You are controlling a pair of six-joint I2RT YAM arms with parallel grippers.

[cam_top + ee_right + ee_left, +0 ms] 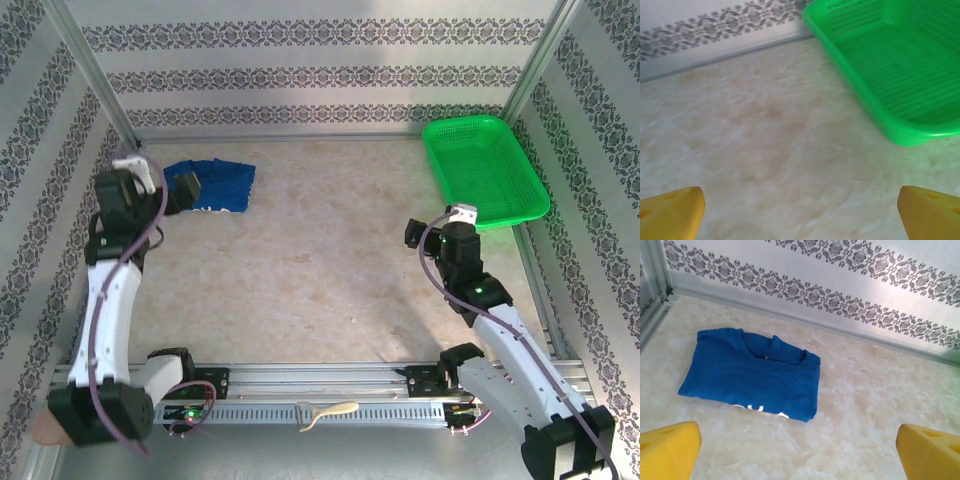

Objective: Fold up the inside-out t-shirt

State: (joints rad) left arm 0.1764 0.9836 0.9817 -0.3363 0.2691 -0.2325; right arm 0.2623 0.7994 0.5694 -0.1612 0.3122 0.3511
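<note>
Zero grip anywhere, tbh: the left hand [800, 452] is spread wide with nothing held, just beside the shirt [752, 372]. The shirt is laid folded on the surface [865, 405], collar showing. The right hand [800, 212] is likewise spread wide and empty, well off to the shirt's right, where a green basket [905, 135] is also found.

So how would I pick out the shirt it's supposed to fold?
Start at the pale marbled table and go to its far left corner, by the patterned wall. The t-shirt lies there folded flat: royal blue cloth, unlike the rigid green mesh basket at the far right.
</note>
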